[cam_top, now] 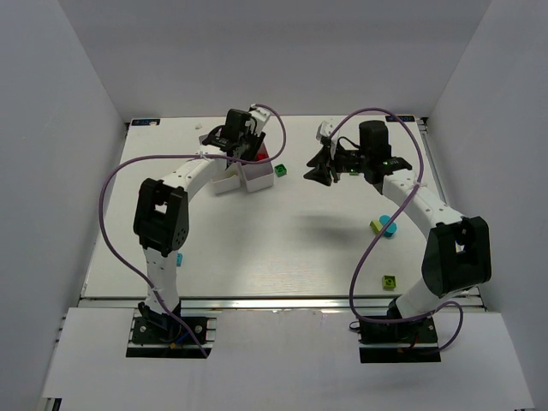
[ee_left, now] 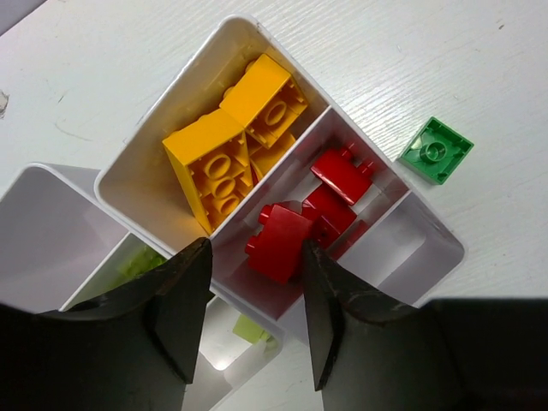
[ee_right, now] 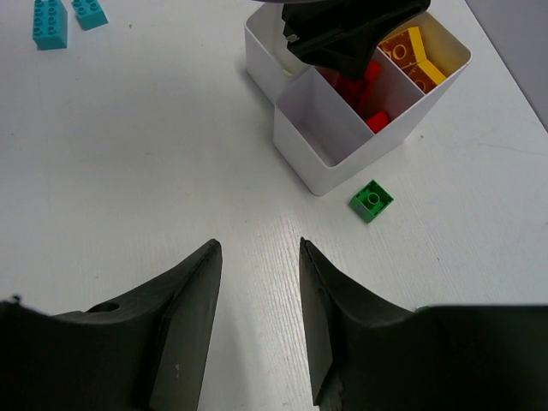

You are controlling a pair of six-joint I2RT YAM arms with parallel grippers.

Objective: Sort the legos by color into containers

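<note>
Two white trays (cam_top: pixel 242 178) stand side by side at the back middle. In the left wrist view one tray (ee_left: pixel 137 184) holds yellow bricks (ee_left: pixel 231 145) in one compartment and red bricks (ee_left: pixel 295 224) in the middle one; its third is empty. The second tray (ee_left: pixel 51 223) holds lime green bricks (ee_left: pixel 141 261). My left gripper (ee_left: pixel 255 257) is open, just above the red compartment. A dark green brick (ee_right: pixel 371 200) lies on the table beside the tray (ee_right: pixel 330 158). My right gripper (ee_right: pixel 257 248) is open and empty above bare table, short of that brick.
Two cyan bricks (ee_right: pixel 50 21) lie far from the trays. In the top view a cyan and a lime brick (cam_top: pixel 386 226) lie right of centre, another lime brick (cam_top: pixel 390 281) near the front right, and a cyan piece (cam_top: pixel 180 259) by the left arm.
</note>
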